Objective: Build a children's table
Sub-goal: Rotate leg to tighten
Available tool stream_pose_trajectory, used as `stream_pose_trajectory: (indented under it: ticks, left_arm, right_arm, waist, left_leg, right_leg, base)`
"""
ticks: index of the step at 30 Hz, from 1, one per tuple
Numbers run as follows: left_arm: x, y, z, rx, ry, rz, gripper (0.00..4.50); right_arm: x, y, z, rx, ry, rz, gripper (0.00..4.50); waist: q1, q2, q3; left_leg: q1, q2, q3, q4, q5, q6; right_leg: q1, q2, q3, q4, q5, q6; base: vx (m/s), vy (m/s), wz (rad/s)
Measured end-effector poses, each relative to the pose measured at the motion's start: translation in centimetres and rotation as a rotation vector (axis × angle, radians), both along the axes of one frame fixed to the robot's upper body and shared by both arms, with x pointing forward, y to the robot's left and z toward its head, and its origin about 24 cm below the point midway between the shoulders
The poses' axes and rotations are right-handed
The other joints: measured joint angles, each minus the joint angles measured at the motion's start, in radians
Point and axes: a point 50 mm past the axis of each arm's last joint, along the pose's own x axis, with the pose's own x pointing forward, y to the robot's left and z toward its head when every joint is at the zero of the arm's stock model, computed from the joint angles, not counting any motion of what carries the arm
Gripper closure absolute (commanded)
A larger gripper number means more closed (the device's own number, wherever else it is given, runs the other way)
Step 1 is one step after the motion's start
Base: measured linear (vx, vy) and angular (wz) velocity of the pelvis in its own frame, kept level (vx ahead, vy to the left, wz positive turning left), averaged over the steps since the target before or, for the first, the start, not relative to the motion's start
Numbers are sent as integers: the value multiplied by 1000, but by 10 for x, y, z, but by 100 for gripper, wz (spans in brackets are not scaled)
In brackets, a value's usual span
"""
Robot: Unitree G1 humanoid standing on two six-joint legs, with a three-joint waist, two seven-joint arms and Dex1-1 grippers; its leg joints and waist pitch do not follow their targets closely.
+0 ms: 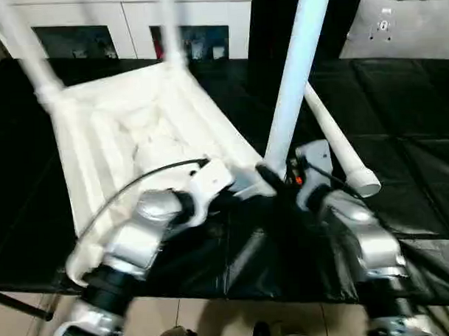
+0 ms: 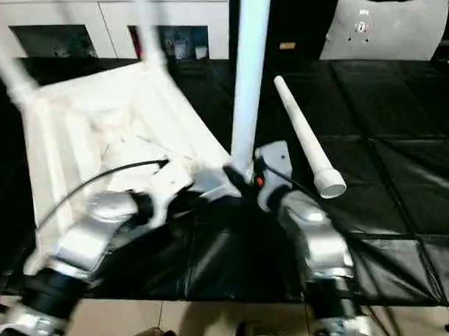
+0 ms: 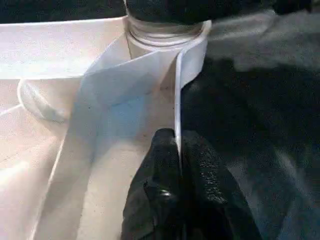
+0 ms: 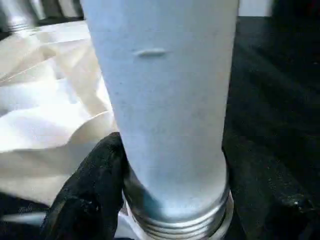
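Left wrist view shows the left gripper (image 3: 178, 150) pinching the tabletop (image 1: 120, 135) rim. The right gripper (image 4: 165, 200) clasps the upright leg (image 1: 295, 70) near its threaded end at the corner socket (image 3: 165, 37).

The work surface (image 1: 399, 95) is covered in black padded matting. The white tabletop (image 1: 113, 142) lies on it, ribbed underside up, at 10 o'clock. One loose white leg (image 1: 340, 145) lies flat at 2 o'clock, near the tabletop and apart from it.
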Motion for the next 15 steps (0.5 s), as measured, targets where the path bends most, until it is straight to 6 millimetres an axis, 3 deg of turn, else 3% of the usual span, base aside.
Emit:
stream_pose_trajectory:
  ticks: [1,4,6,9,14,15]
  left_arm:
    - [1,-3,1,-4,-3,15,450]
    - [1,-8,3,-4,-4,20,450]
    - [0,-8,5,14,-18,12,450]
    - [-1,-4,7,41,-29,-20,450]
    - [-3,13,7,76,-36,-81,450]
    - [-3,15,7,81,-35,-92,450]
  right_arm:
    - [1,1,1,2,-2,-28,187]
    - [2,0,3,52,-3,-70,118]
    - [1,2,6,78,-9,-66,114]
    - [-2,1,6,52,-23,-20,75]
    - [-12,-10,3,-2,-51,137,52]
    - [-13,-11,2,-8,-53,158,28]
  waist:
    - [1,0,0]
    - [3,0,0]
    - [3,1,0]
    - [0,1,0]
    - [3,1,0]
    - [3,1,0]
  left_leg:
    - [1,0,0,0,0,0]
    - [-2,0,0,-1,0,1]
    - [-9,0,0,-3,3,7]
    - [-11,0,0,-4,3,8]
    - [-11,1,0,-5,3,8]
    - [-11,1,0,-4,3,8]
  right_leg:
    - [-2,0,0,0,1,1]
    - [-4,0,0,-1,1,0]
    - [-6,0,0,-1,4,-5]
    - [-9,1,0,-1,4,-5]
    - [-9,1,-1,-2,4,-5]
    - [-9,1,-1,-2,4,-5]
  base:
    - [0,0,0]
    - [0,0,0]
    - [0,0,0]
    - [0,0,0]
    - [0,0,0]
    - [0,0,0]
